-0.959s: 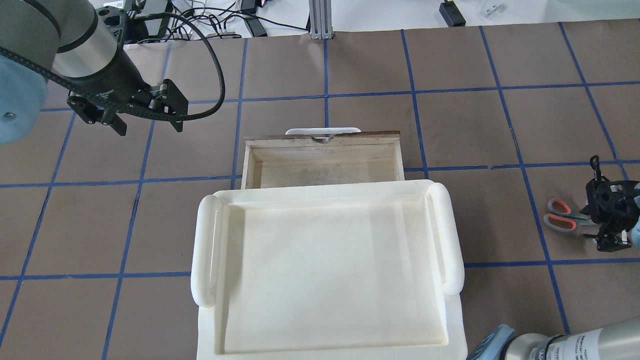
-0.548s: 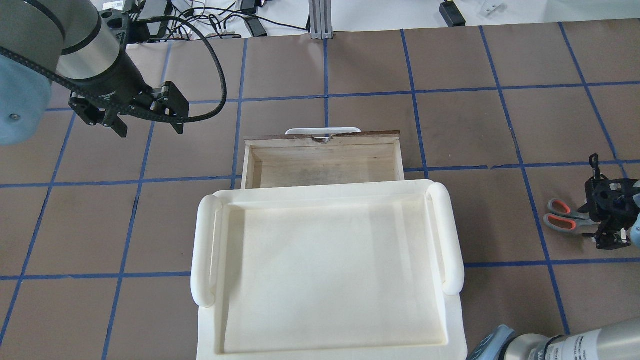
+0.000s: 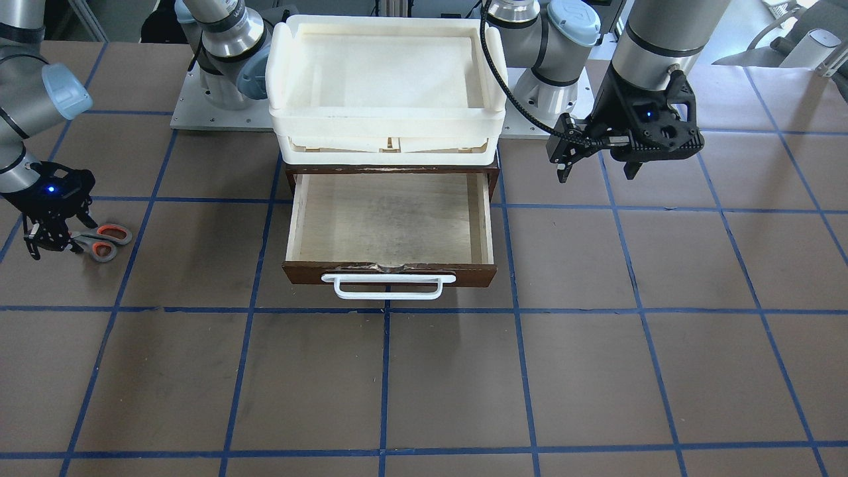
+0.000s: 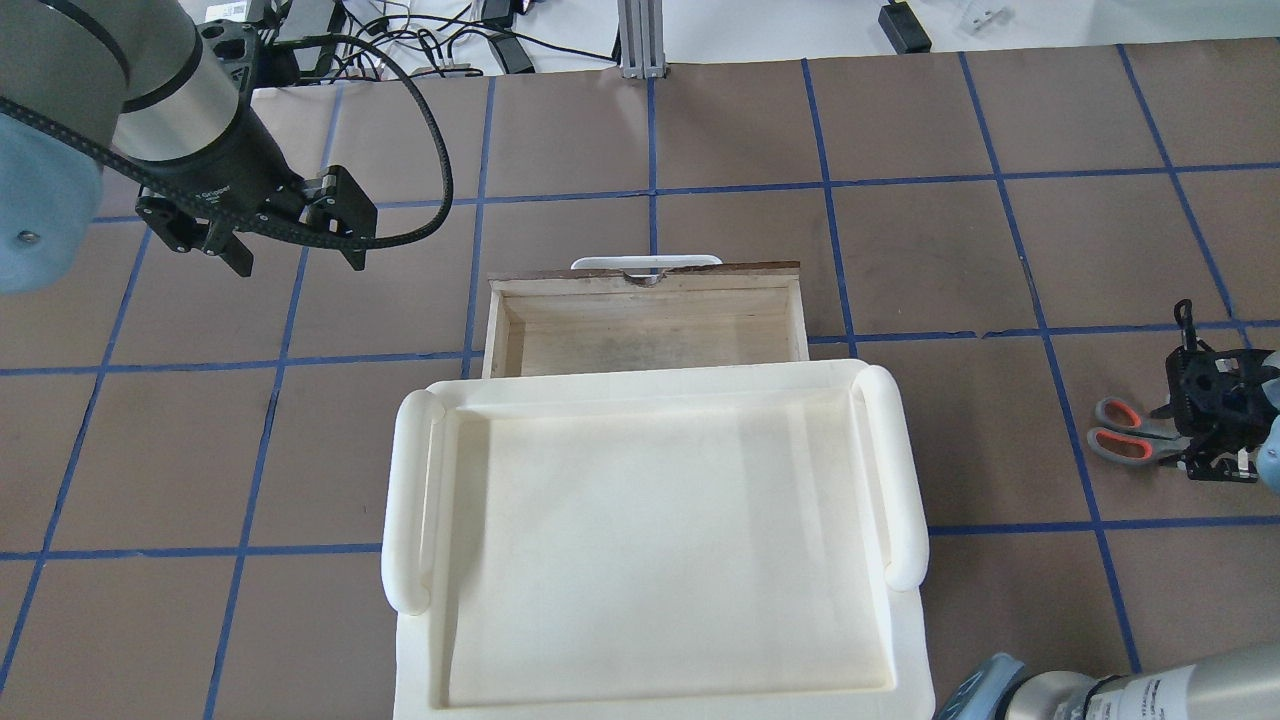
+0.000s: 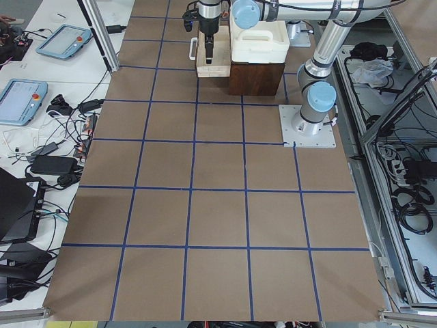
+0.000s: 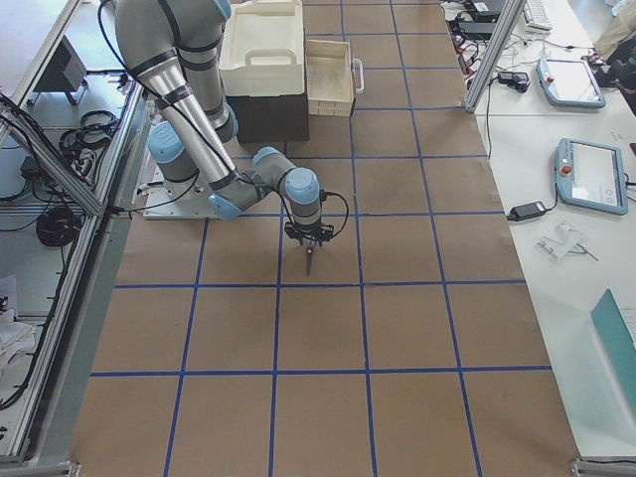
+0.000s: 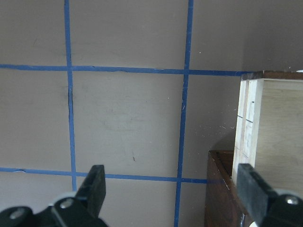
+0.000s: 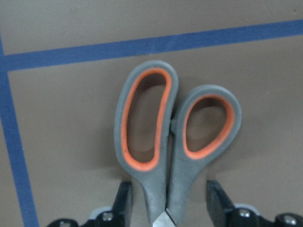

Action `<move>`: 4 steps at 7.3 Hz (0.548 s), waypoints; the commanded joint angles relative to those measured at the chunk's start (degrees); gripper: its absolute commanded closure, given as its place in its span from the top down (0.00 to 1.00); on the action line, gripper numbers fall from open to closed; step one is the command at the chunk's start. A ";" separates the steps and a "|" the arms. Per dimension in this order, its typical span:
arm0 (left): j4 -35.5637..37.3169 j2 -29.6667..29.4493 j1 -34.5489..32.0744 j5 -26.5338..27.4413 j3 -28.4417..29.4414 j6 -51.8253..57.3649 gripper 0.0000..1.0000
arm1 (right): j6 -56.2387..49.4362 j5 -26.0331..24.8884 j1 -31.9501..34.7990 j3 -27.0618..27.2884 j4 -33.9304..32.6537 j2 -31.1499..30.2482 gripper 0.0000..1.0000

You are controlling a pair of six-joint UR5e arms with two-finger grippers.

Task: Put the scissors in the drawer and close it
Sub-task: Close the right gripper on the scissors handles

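Observation:
The scissors lie flat on the brown table at the robot's far right, handles towards the drawer; they also show in the front view. In the right wrist view the grey handles with orange loops lie between the fingers. My right gripper is open and low over the scissors, its fingers straddling the neck of the handles with a gap on each side. The drawer is pulled open and empty, white handle in front. My left gripper is open and empty, hovering left of the drawer.
A stack of cream-white trays sits on the dark cabinet above the drawer. Blue tape lines grid the brown table. Cables and a metal post lie beyond the far edge.
My right gripper has shifted slightly away from the robot over the scissors. The scissors have not moved. My left gripper has barely moved.

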 commanded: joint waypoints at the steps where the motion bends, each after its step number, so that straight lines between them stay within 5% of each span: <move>1: 0.00 0.17 -0.04 -0.06 -0.36 -0.03 1.00 | -0.55 -0.03 0.34 -0.11 0.02 -0.18 0.39; 4: -0.09 0.35 -0.04 0.02 -0.36 -0.03 1.00 | -0.46 -0.12 0.34 -0.90 0.29 -0.01 0.25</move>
